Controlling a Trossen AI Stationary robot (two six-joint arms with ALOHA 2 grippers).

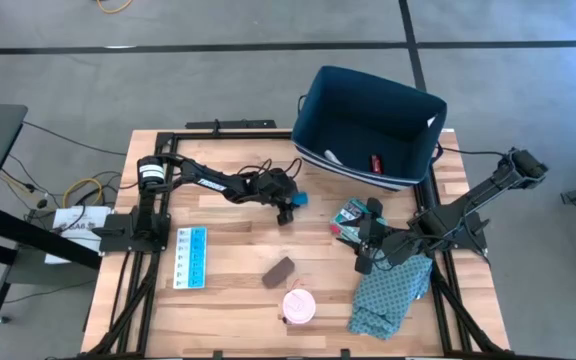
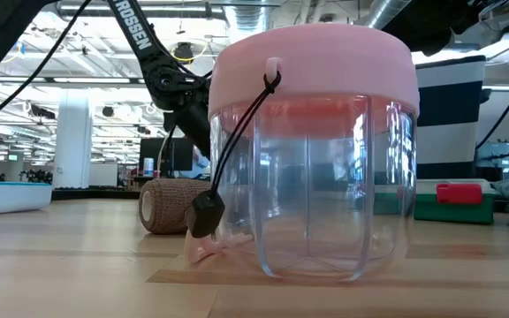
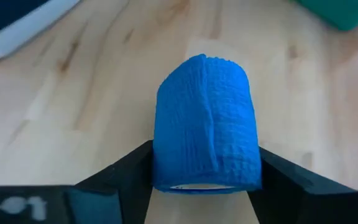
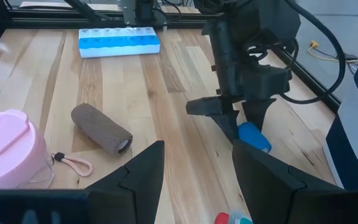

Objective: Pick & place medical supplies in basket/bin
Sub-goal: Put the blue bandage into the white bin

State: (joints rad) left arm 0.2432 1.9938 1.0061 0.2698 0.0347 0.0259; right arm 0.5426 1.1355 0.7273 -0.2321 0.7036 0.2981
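A blue bandage roll [image 3: 204, 118] lies on the wooden table [image 1: 228, 230] just in front of the navy bin [image 1: 368, 125]. My left gripper [image 3: 205, 186] reaches out over the table to it, and its fingers flank the roll [image 4: 253, 137]. My right gripper [image 4: 194, 180] hovers open near the right edge, above the green patterned box [image 1: 348, 215]. A light-blue pill organizer [image 1: 190, 258], a brown roll [image 1: 278, 270] and a pink-lidded clear cup [image 1: 298, 307] lie nearer the front. A red bottle [image 1: 376, 162] and a white tube [image 1: 333, 157] lie inside the bin. My left gripper has the blue roll between its two fingers [image 3: 129, 180], which lie against the roll's two curved sides [image 3: 161, 165] at its near end. The fingers slant down from the table's left side. The roll rests on the table.
A teal patterned cloth [image 1: 388, 295] lies crumpled at the front right under my right arm. The black frame rails [image 1: 158, 150] run along the table's left and far edges. Bare wood lies between the pill organizer and the brown roll.
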